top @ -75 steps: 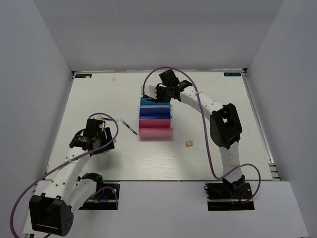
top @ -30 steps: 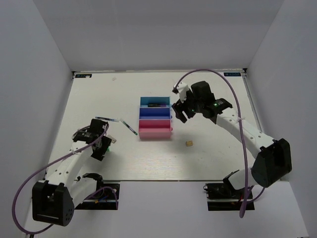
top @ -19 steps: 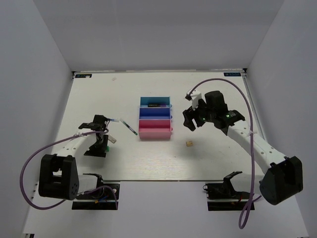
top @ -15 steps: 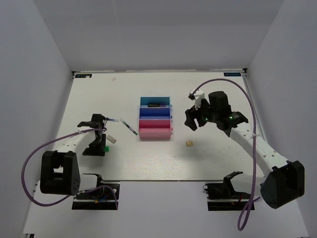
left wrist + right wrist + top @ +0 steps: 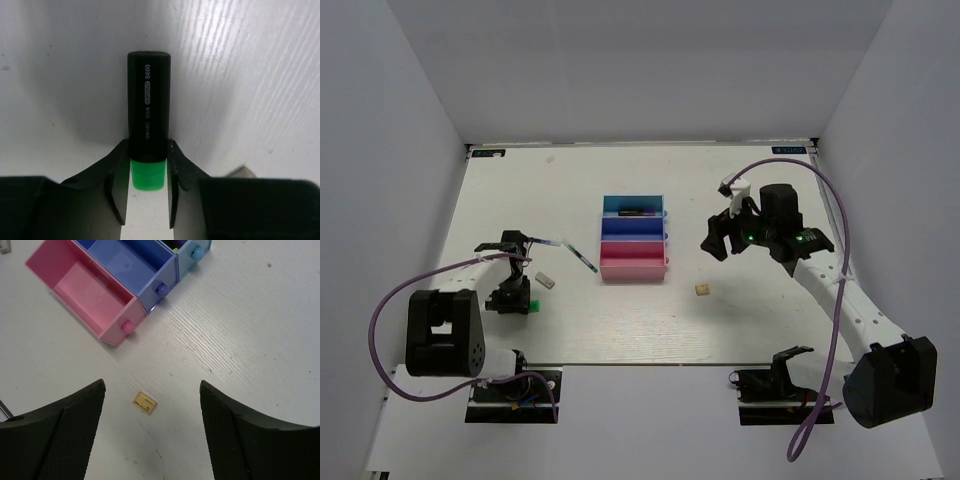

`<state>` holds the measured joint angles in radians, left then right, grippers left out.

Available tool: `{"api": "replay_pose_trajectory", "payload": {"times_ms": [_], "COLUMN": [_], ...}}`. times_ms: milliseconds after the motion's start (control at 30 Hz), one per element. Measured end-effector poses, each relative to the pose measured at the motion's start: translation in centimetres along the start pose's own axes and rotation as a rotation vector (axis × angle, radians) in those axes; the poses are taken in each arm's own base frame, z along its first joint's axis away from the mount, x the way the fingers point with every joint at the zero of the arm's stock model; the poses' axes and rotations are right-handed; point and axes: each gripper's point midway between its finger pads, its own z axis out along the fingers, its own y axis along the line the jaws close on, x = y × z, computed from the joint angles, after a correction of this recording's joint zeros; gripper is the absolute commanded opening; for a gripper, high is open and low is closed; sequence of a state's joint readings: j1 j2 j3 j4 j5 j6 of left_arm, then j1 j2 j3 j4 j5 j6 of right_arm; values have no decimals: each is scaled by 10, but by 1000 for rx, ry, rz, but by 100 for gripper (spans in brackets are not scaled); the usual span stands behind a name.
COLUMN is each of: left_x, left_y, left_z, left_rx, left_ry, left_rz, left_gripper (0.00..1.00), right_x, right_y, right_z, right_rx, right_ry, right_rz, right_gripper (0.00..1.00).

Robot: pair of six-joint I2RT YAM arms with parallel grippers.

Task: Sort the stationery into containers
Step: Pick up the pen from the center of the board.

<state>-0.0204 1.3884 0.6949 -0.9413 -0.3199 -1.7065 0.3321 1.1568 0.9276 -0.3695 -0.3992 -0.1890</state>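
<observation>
We see the left pincer (image 5: 147,146) clamped on a black marker w/ green end (image 5: 148,95). In the left wrist view both fingers (image 5: 118,165) press the barrel right where black meets green, and "S600" reads along the body. The marker rests on the white table (image 5: 240,75). From the top cam, that pincer (image 5: 512,298) sits at the table's front-left, w/ the marker (image 5: 532,303) showing green just beside it.

The right pincer (image 5: 151,385) is spread wide apart w/ nothing in it and hangs over bare table. The tan cube (image 5: 144,403) lies between the two fingers in the right wrist view, touching neither. In the top cam this pincer (image 5: 713,240) is to the right of the trays. The cube (image 5: 701,290) is on the table nearer the front, off the pink tray's right corner.

The trays stand joined in a row mid-table:
- The teal tray (image 5: 615,203) is farthest and holds a dark marker (image 5: 638,212).
- The blue tray (image 5: 632,228) is in the middle.
- The pink tray (image 5: 632,262) is nearest.

The wrist view shows the pink (image 5: 75,287) and blue (image 5: 125,260) trays each w/ a round knob (image 5: 127,326) on the end facing the cube.

The thin bluish pen (image 5: 582,257) lies slanted on the table left of the pink tray. One tip is close beside that tray's wall; we can't tell if it touches. A small pale block (image 5: 546,282) lies between the pen and the left pincer.
</observation>
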Motion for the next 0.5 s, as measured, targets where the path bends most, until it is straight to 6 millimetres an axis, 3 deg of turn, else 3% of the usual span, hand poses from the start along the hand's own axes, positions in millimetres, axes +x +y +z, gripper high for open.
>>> {"api": "replay_pose_trajectory", "payload": {"times_ms": [33, 133, 333, 367, 400, 500], "left_x": [1, 2, 10, 11, 12, 14], "left_y": [-1, -1, -10, -14, -18, -47], "left_z": [0, -1, -13, -19, -30, -75], "left_rx": [-1, 7, 112, 145, 188, 364], "left_ry": [4, 12, 40, 41, 44, 48], "left_rz": [-1, 8, 115, 143, 184, 251], "left_gripper": [19, 0, 0, 0, 0, 0], "right_x": [0, -1, 10, 12, 13, 15], "right_y": [-1, -3, -6, -6, -5, -3], "right_z": [-3, -8, -11, -12, -13, -17], "right_rx": [3, 7, 2, 1, -1, -13], "right_ry": [-7, -23, -15, -15, -15, -19], "right_rz": [3, 15, 58, 63, 68, 60], "right_gripper": [78, 78, 77, 72, 48, 0]}}
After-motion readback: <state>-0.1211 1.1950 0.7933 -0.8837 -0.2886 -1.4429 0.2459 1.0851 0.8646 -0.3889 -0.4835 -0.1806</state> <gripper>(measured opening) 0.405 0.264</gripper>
